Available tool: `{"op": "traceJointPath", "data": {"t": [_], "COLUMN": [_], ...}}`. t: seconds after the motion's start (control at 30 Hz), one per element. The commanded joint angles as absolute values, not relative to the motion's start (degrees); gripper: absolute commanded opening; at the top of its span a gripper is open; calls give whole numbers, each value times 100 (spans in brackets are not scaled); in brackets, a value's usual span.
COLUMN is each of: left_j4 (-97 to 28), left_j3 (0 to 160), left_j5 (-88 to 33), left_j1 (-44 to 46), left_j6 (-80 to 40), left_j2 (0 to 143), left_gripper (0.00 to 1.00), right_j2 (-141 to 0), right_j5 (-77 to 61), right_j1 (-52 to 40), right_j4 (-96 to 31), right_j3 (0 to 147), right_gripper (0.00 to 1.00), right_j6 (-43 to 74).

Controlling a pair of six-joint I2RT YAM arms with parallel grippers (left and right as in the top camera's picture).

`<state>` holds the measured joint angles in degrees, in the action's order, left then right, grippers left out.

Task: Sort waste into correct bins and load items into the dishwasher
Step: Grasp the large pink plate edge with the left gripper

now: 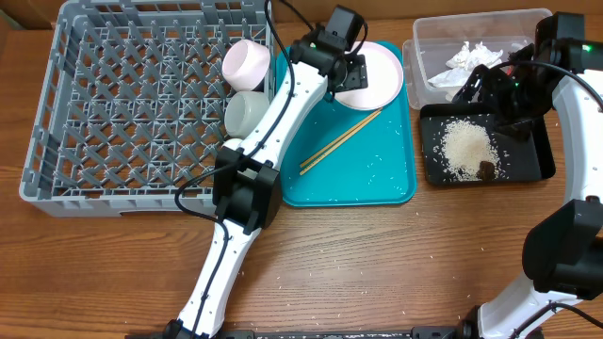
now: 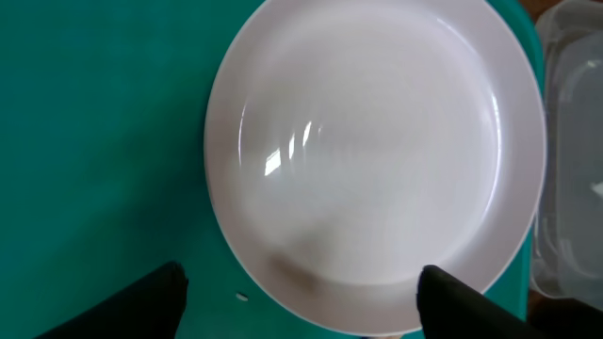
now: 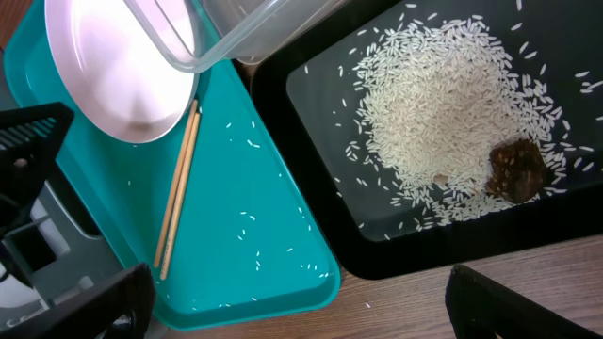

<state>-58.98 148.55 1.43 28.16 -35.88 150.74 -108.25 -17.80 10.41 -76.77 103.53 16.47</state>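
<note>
Left pincer [image 2: 301, 275], jaws apart, hangs over the near rim of the plate [image 2: 377, 141] lying flat on the teal tray [image 2: 94, 141], evidently lined up to lift it to the rack [image 1: 141, 94]; right pincer [image 3: 300, 278] stands wide and empty above the black tray [image 3: 301, 122] of rice [image 3: 443, 104].

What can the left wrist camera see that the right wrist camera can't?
Only the left wrist view shows nearly the whole plate, close up, with nothing over it. Only the right wrist view shows the chopsticks, the black tray with its rice and brown lump, and a bit of table. Both show the plate, the teal tray under it and the tub beside it. In the right wrist view the tub hides part of the plate.
</note>
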Motion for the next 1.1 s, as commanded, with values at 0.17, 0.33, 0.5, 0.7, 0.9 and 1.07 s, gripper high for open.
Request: {"op": "traceJointPath", "data": {"t": [0.17,0.33,0.5,0.7,0.9,1.07], "left_j4": [-5852,-5769,-5760,-5804,-5826,-5852], "left_j3": [14925,14925,14925,14925,14932,14942], "left_j5": [504,513,510,637,648,644], "left_j1": [2888,2891,2891,2891,2836,2724], "left_j6": [-4633,-4678,-4676,-4674,-4670,-4665], "left_j2": [15603,15780,15909,15913,15909,15852], "left_gripper": [69,62,50,23,4,4], "right_j2": [-10641,-10641,-10641,-10641,-10641,-10641], "right_j5": [-1802,-1804,-1802,-1802,-1804,-1802], "right_j1": [1052,1052,1052,1052,1052,1052], "right_j4": [-7660,-7660,-7660,-7660,-7660,-7660], "right_j3": [10486,10486,10486,10486,10486,10486], "right_gripper": [100,100,100,100,100,100], "right_j6": [1645,1645,1647,1647,1647,1647]}}
